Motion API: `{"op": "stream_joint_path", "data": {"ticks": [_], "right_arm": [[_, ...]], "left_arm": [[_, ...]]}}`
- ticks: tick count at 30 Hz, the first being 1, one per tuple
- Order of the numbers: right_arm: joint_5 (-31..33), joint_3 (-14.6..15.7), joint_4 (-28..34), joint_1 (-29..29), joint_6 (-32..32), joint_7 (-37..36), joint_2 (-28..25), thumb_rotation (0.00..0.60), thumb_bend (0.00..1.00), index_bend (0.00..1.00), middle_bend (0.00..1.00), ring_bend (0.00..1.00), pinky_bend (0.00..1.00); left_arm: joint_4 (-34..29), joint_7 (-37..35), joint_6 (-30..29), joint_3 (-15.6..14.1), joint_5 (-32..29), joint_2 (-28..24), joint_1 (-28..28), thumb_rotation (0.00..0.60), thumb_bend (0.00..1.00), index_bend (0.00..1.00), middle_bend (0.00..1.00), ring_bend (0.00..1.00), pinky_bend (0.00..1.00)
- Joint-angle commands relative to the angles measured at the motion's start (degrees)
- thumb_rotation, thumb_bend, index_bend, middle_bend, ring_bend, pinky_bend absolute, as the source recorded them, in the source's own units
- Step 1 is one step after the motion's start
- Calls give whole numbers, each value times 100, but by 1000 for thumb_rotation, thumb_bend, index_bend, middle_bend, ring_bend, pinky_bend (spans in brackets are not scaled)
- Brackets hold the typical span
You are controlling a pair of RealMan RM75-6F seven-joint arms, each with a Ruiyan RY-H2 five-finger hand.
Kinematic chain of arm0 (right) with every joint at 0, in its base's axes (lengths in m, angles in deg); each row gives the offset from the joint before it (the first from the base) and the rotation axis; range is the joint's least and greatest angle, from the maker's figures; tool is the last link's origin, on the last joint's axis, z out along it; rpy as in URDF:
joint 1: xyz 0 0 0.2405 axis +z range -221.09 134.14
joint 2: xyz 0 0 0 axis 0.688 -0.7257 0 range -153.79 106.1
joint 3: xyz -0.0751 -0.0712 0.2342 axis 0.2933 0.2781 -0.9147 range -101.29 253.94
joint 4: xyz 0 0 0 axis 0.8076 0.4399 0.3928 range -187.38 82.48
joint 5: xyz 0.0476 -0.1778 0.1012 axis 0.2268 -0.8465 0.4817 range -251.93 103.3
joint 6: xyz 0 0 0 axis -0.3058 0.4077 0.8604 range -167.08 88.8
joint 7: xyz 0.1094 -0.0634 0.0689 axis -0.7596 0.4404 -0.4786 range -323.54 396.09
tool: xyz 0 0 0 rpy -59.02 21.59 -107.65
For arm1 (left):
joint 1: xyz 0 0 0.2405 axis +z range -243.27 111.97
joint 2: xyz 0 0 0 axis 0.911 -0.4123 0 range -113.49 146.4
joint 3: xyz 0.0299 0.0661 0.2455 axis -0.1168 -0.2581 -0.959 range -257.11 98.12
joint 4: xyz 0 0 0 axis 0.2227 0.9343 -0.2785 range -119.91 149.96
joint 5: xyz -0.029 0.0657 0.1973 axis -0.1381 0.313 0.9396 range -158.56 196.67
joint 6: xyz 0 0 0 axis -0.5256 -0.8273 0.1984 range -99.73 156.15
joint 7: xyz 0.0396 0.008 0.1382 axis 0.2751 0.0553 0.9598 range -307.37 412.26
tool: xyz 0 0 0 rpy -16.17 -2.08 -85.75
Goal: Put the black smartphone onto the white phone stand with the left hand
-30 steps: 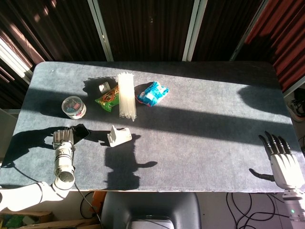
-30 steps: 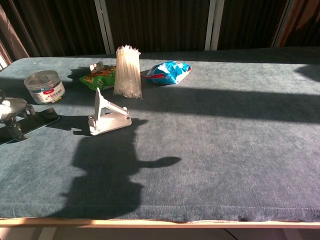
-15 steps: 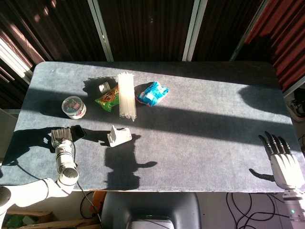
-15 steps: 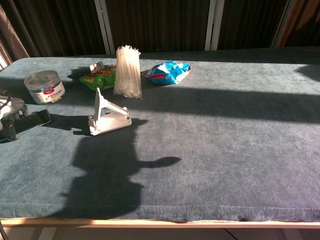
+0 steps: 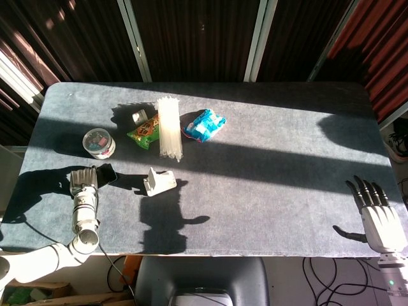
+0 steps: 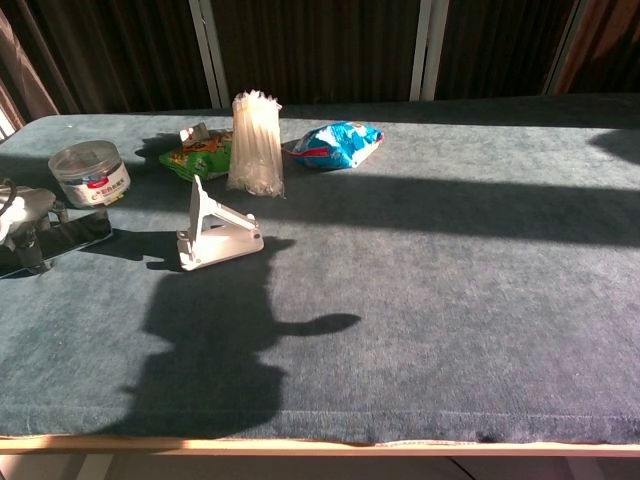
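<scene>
Since a second ago the left hand [image 5: 81,181] has been closing over the black smartphone [image 6: 82,231], still flat on the worktop [image 5: 268,191]; whether it grips it I cannot tell. It should secure the hold before carrying it right to the white phone stand [image 6: 213,232]. Far right, the right hand [image 5: 377,215] hangs spread, holding nothing

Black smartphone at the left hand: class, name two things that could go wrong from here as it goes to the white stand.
1. The left hand covers only one end of the black smartphone, which lies flat on the table; such a partial hold could slip when lifting.
2. The white phone stand is small and looks light, standing loose nearby; a bump from the phone could probably tip or push it.
</scene>
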Motion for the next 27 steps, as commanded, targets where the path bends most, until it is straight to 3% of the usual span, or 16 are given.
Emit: {"op": "stream_joint_path", "data": {"ticks": [1, 9, 16, 21, 27], "right_arm": [[-4, 2, 1, 0, 1, 5, 1, 600, 180, 0, 0, 0, 0], [-40, 37, 16, 10, 37, 2, -8, 600, 179, 0, 0, 0, 0], [-30, 36, 14, 12, 46, -12, -13, 600, 179, 0, 0, 0, 0], [-29, 40, 23, 14, 54, 4, -11, 600, 180, 0, 0, 0, 0], [-41, 53, 29, 8, 50, 13, -6, 600, 180, 0, 0, 0, 0]], "left_arm": [[-155, -870, 145, 6, 871, -199, 333, 600, 450, 836, 1000, 706, 265], [-451, -2282, 141, 146, 2024, -511, 743, 600, 450, 844, 1000, 712, 268], [-870, -4552, -311, 497, 3516, -797, 1384, 600, 451, 847, 1000, 712, 267], [-1351, -6319, -402, 753, 4164, -1000, 1829, 600, 450, 849, 1000, 712, 266], [-1654, -8143, -597, 664, 5226, -938, 2239, 600, 450, 851, 1000, 710, 261]]}}
